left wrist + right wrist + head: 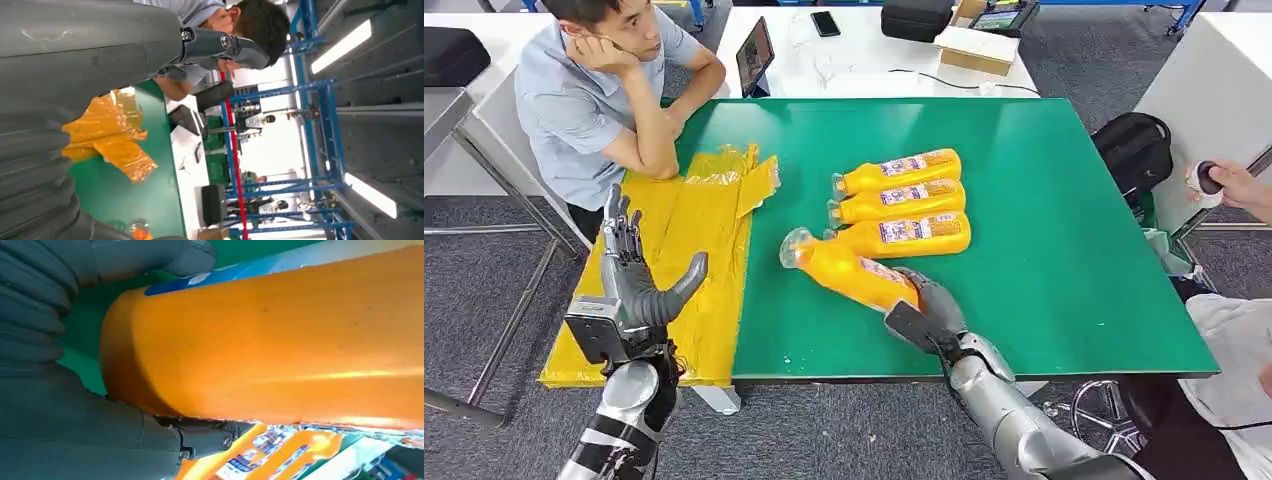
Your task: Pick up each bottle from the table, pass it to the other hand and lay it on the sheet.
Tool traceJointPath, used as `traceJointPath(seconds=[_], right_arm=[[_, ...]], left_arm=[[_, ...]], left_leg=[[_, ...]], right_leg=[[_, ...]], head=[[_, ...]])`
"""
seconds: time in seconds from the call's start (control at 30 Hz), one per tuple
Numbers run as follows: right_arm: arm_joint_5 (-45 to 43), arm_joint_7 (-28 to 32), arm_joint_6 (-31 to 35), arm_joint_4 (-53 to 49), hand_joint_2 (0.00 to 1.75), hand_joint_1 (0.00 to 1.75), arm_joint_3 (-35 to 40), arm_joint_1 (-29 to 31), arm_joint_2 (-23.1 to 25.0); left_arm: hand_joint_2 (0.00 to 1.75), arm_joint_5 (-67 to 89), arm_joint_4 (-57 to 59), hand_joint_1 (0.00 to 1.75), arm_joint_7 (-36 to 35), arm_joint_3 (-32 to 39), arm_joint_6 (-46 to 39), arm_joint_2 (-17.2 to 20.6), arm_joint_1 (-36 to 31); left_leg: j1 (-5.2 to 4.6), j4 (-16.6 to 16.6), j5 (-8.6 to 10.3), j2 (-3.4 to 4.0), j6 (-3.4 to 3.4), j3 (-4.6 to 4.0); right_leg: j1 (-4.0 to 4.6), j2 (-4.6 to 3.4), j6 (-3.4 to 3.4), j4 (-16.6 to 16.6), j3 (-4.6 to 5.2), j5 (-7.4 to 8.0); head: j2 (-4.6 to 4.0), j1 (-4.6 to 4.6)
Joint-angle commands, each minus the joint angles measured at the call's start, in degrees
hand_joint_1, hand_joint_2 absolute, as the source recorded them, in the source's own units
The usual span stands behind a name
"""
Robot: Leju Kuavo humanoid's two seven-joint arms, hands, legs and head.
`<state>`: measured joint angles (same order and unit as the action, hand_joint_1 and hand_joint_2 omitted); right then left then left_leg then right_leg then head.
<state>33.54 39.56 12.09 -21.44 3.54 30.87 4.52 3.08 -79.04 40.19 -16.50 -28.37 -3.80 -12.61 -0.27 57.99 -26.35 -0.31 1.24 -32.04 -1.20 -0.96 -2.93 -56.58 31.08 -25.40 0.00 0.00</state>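
Our right hand (929,308) clamped on an orange bottle (849,270), three more bottles (902,203) just beyond it, our left hand (634,275) raised, fingers apart, above the yellow sheet (694,250)

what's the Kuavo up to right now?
Its right hand grips an orange bottle by the base, cap end aimed toward the left hand, which waits open above the yellow sheet. Three more orange bottles lie side by side on the green table. No bottle on the sheet yet. A person sits watching.
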Motion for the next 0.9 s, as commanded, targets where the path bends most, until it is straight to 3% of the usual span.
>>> traceJointPath(seconds=[0.03, 0.2, 0.3, 0.43, 0.57, 0.9], right_arm=[[-14.6, 0.4, 1.2, -13.4, 1.75, 1.75, -0.8, -6.9, 1.3], [-24.9, 0.4, 2.2, -24.4, 1.75, 1.75, 3.9, -12.3, 0.3], [-28.5, 0.4, 1.6, -35.2, 1.75, 1.75, 5.5, -17.9, 0.2], [-28.4, 0.4, 1.1, -39.1, 1.75, 1.75, 8.2, -19.6, 0.1], [-27.2, 0.4, 1.5, -36.4, 1.75, 1.75, 12.7, -16.6, 0.3], [-27.2, 0.4, 1.5, -36.4, 1.75, 1.75, 12.7, -16.6, 0.3]], left_arm=[[1.75, 0.6, 0.4, 0.0, -0.2, 3.2, -2.8, -2.1, 1.6], [1.75, -5.0, 1.8, 0.0, -0.2, 5.1, 7.2, -3.8, 5.5], [1.75, -9.3, 8.7, 0.0, -0.2, 3.4, 20.0, -5.0, 8.9], [1.75, -8.3, 9.8, 0.0, -0.3, 1.0, 22.4, -5.9, 10.6], [1.75, -6.2, 9.9, 0.0, -0.2, -1.2, 23.3, -6.0, 9.3], [1.75, -6.2, 9.9, 0.0, -0.2, -1.2, 23.3, -6.0, 9.3]], left_leg=[[0.07, 0.0, 0.04, -0.06, -0.08, -0.18], [0.05, 0.0, -0.02, 0.0, -0.08, -0.38], [0.05, -0.1, -0.01, -0.16, -0.08, -0.48], [0.0, 0.0, -0.03, -0.14, -0.07, -0.67], [-0.02, 0.0, 0.0, -0.15, -0.06, -0.9], [0.0, 0.0, 0.04, -0.13, -0.03, -0.92]], right_leg=[[0.08, 0.15, 0.12, 0.1, 0.14, 0.03], [0.07, 0.1, 0.14, 0.1, 0.32, 0.0], [0.06, 0.23, 0.12, 0.1, 0.38, -0.01], [0.02, 0.2, 0.1, 0.1, 0.6, -0.04], [-0.01, 0.2, 0.08, 0.0, 0.86, -0.02], [0.01, 0.18, 0.06, 0.0, 0.87, 0.0]], head=[[0.0, -0.02], [0.0, -0.04], [0.0, -0.02], [0.0, -0.02], [0.0, -0.02], [0.0, -0.04]])
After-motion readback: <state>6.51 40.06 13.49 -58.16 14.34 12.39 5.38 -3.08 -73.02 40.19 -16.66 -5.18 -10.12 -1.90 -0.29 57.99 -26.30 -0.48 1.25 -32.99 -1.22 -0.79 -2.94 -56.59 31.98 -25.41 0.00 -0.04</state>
